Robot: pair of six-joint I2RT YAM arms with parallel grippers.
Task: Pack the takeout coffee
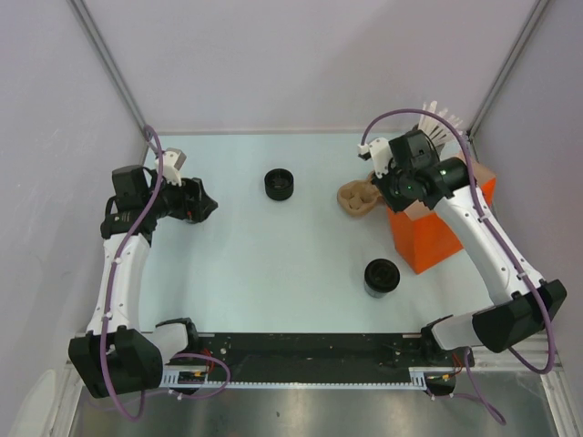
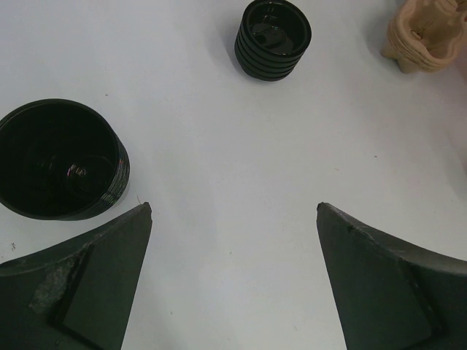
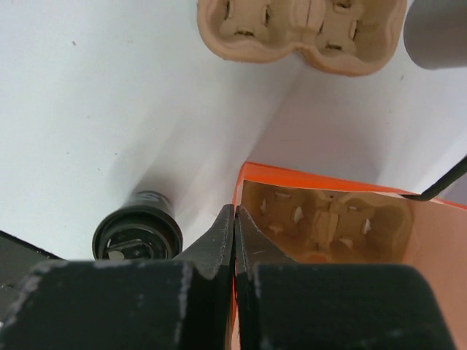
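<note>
**Right gripper (image 3: 234, 213) nips bag (image 1: 428, 241) rim; coffee (image 1: 382, 276) stands on table (image 1: 273, 264) close by**

Pale and wide, the table carries everything. Largest on it is the orange bag, upright and open-topped at the right. The right arm reaches over it from the near edge. Its jaws are pressed together on the top edge of one bag wall, with orange paper showing in the slit between them. One tan carrier (image 3: 328, 222) lies inside the bag and covers most of its floor. The second carrier (image 1: 358, 198) sits on the table near the bag's left side, between the bag and the far cup (image 2: 273, 36). Behind the bag stands a grey tub (image 3: 438, 33) of white sticks (image 1: 444, 116), partly hidden by the right wrist in the top view. The coffee stands upright near the bag's front left corner, apart from it and touched by neither arm. At the table's left hangs the left gripper (image 2: 233, 208), jaws spread wide and holding nothing. The near cup (image 2: 58, 157), black and lidless, stands just beside its left finger. The far cup, also lidless, is well ahead of the jaws.
</note>
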